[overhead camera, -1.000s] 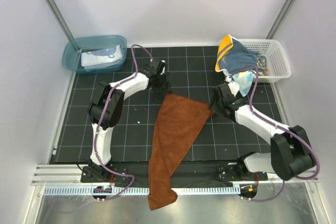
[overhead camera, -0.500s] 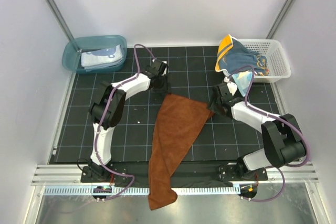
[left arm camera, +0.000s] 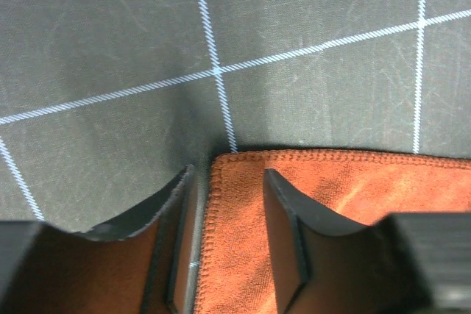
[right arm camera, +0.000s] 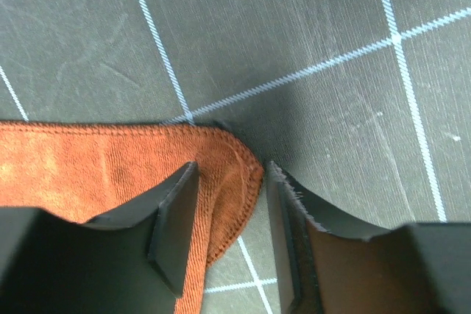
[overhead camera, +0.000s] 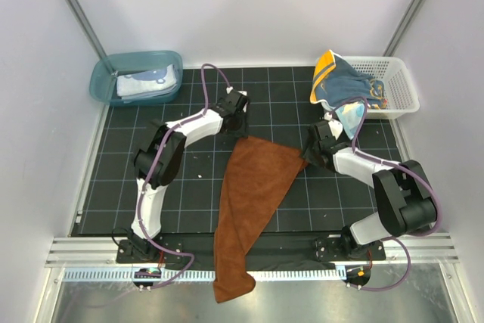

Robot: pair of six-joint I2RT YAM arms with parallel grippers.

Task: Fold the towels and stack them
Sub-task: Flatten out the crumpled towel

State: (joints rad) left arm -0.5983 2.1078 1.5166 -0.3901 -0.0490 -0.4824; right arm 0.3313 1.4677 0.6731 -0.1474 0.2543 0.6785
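**A:** Status on the towels?

**B:** Early, I'd say. One pale towel [overhead camera: 147, 82] sits folded in the teal tub [overhead camera: 102, 73], far left. It looks like the only one done.

**A:** And the one on the mat?

**B:** The brown towel [overhead camera: 253, 187] lies flat on the desk [overhead camera: 189, 194], between the left arm [overhead camera: 193, 122] and the right arm [overhead camera: 363, 164]. Wide end is far, narrow end is near, and the near end hangs off the front edge. One long side looks doubled over, but that's no proper fold.

**A:** Jaws?

**B:** The left jaws stand apart, low at the far left corner. The wrist view shows the hem running between them with nothing clamped. The right jaws are apart too, straddling the far right corner. The cloth lies flat in the gap, no pinch.

**A:** So a two-corner pick.

**B:** That's my read. Pinch both far corners, then bring them toward the near end.

**A:** What's left?

**B:** That fold, then stacking. After that, the rest:
- a navy towel [overhead camera: 336, 81] with a yellow border, draped over the rim of the white basket [overhead camera: 397, 81]
- a pale blue cloth [overhead camera: 350, 117] hanging below it, just beside the right arm
- something patterned inside the basket that I can't make out

**A:** Risk?

**B:** The hanging end could drag during the fold. Thin corners can also slip out of a pinch.
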